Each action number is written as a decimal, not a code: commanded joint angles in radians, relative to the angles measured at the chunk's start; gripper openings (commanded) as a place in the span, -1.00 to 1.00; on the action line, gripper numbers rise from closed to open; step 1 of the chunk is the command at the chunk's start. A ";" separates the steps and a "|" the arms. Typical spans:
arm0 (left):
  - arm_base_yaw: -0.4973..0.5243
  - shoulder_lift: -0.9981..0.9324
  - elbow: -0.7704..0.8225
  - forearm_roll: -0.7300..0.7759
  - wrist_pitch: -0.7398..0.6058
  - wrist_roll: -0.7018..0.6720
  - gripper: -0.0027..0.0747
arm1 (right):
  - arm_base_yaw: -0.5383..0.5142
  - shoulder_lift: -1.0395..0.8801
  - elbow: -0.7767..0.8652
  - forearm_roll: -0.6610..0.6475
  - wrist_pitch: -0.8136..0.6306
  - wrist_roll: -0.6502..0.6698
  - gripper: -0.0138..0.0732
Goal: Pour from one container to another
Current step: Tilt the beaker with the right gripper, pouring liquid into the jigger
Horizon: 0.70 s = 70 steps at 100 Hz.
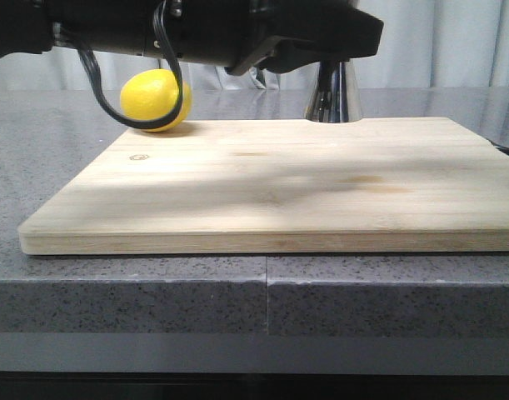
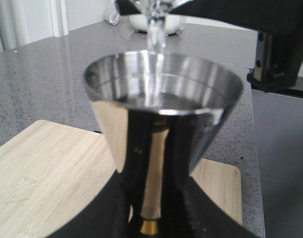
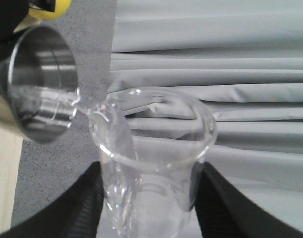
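Pour under way. Your right claw [image 3: 149, 198] is clamped on the beaker [image 3: 151, 163], a finger on each side of the glass, beaker tipped so its lip points at the jigger [image 2: 158, 104]. Your left claw [image 2: 150, 218] grips the jigger around its narrow gold band, upper cup upright just past the fingers. A thin clear stream [image 2: 155, 34] drops from above into the cup; liquid already lies in the bottom.

Advice: keep the lip directly over the middle of the cup mouth, not its rim. Add tilt slowly; the stream is thin and clings near the lip, so a dribble down the glass looks possible. Hold the jigger level and motionless. Watch the level against the rim; ease the beaker back before it brims.

Surroundings: board [image 1: 271, 183] lies below both claws, on the grey table [image 1: 37, 142]. Lemon [image 1: 157, 100] sits by the board's far edge, off to the right claw's side, apart from the pour. Nothing blocks the stream.
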 commanded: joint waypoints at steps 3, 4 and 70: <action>0.001 -0.053 -0.024 -0.049 -0.070 -0.009 -0.99 | -0.001 -0.026 -0.038 -0.033 0.018 -0.004 -0.13; 0.001 -0.053 -0.024 -0.049 -0.070 -0.009 -0.99 | -0.001 -0.026 -0.038 -0.035 0.018 -0.004 -0.13; 0.001 -0.053 -0.024 -0.047 -0.070 -0.009 -0.99 | -0.001 -0.026 -0.038 -0.052 0.040 -0.004 -0.13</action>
